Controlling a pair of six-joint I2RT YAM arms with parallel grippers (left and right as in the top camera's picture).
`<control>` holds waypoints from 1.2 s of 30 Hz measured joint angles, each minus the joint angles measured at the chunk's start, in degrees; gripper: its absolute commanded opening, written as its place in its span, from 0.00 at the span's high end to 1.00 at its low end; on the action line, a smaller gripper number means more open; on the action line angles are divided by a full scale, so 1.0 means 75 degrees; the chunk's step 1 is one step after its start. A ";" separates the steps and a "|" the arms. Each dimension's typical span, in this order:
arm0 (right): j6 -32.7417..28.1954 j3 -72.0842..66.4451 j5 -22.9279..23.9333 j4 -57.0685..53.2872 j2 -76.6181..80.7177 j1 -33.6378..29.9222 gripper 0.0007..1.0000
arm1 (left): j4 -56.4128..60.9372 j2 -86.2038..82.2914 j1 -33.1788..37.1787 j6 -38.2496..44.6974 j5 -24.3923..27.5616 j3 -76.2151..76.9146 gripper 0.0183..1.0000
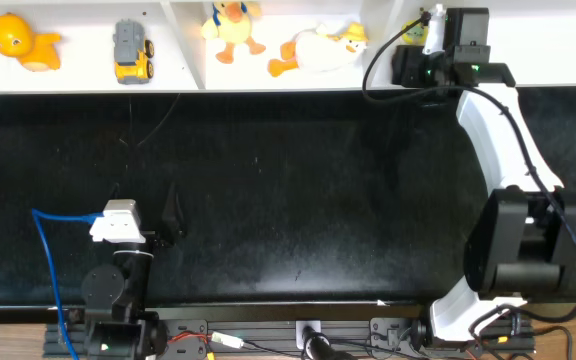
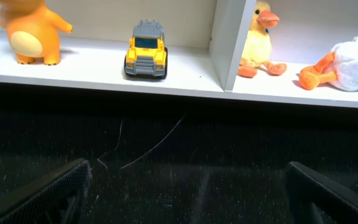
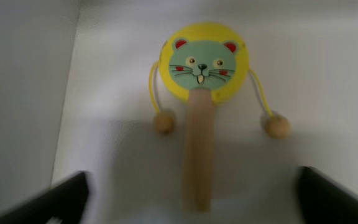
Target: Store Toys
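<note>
A black mat (image 1: 308, 200) covers the table, with a white shelf (image 1: 88, 88) of open bays along its far edge. The rattle drum (image 3: 201, 68) lies in the right bay, the right gripper (image 3: 194, 196) spread wide either side of its handle. The left gripper (image 2: 188, 199) hangs wide open over the mat

A shelf (image 1: 88, 88) runs along the far edge of the bench (image 1: 318, 200), with 3 compartments side by side. In the left compartment, an orange figure (image 1: 23, 42) stands at the left and a toy truck (image 1: 132, 52) to its right. In the middle one, a plush duck (image 1: 232, 28) sits left of a lying plush bird (image 1: 318, 50). In the right one, a rattle drum (image 3: 201, 93) lies flat, its handle toward the shelf's front, and the right gripper (image 3: 194, 199) is just before it. The left gripper (image 2: 185, 199) is over the bench's near-left part, well apart from the shelf.
</note>
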 measured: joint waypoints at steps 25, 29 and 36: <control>0.5575 -0.0093 0.1597 -0.6321 -0.3351 -0.3212 0.00 | 0.0000 0.0000 0.0000 0.0000 0.0000 0.0000 0.00; 0.5578 -0.0460 0.1725 -0.5931 -0.3351 -0.3987 0.00 | 0.0000 0.0000 0.0000 0.0000 0.0000 0.0000 0.00; 0.5077 -0.1722 0.1801 -0.4555 -0.3351 -0.4599 0.02 | 0.0000 0.0000 0.0000 0.0000 0.0000 0.0000 0.00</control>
